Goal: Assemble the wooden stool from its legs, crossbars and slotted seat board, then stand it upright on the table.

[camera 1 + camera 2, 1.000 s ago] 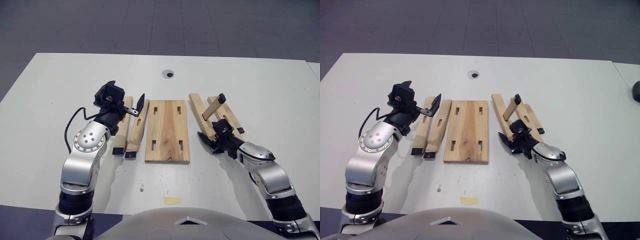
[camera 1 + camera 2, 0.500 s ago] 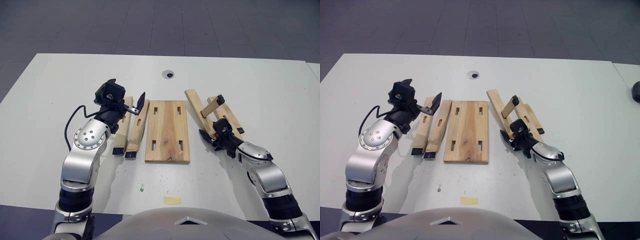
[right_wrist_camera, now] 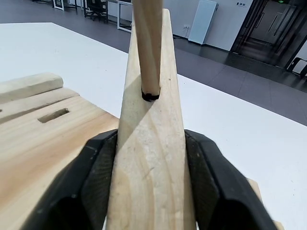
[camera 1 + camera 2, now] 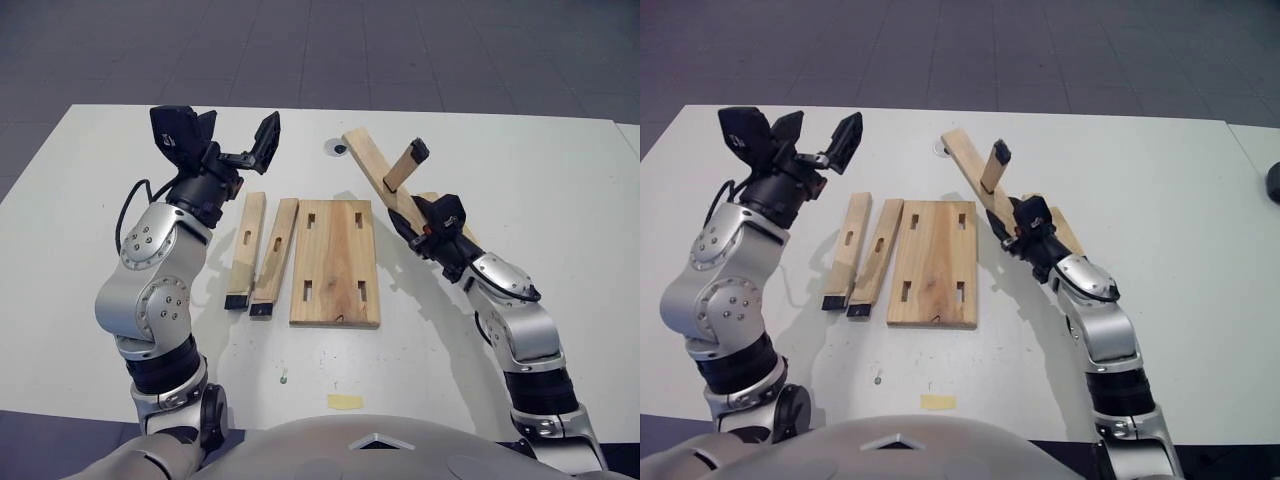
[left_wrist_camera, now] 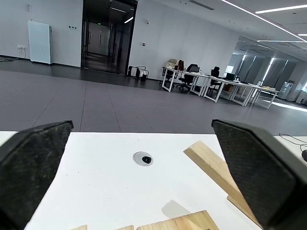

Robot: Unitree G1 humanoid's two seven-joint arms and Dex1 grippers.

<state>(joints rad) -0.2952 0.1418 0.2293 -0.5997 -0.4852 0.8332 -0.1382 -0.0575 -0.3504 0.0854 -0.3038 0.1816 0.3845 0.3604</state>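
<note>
The slotted seat board [image 4: 335, 262] lies flat in the middle of the white table [image 4: 120, 150]. Two loose wooden legs [image 4: 259, 256] lie side by side just left of it. My right gripper [image 4: 418, 222] is shut on another leg [image 4: 380, 178] with a crossbar [image 4: 403, 166] stuck in it, held tilted above the board's far right corner; its fingers [image 3: 98, 172] clamp both sides of that leg [image 3: 149, 129]. One more leg [image 4: 1062, 228] lies under the right arm. My left gripper [image 4: 222, 135] hangs open and raised over the table's far left, above the loose legs.
A round cable hole [image 4: 340, 148] sits in the table beyond the board. A yellow tape scrap [image 4: 345, 401] and a small screw-like bit [image 4: 284, 377] lie near the front edge. A dark object [image 4: 1272, 182] shows at the far right edge.
My right gripper has lifted the leg with its crossbar off the table and swung it up and toward the far side. My left gripper has risen off the loose legs.
</note>
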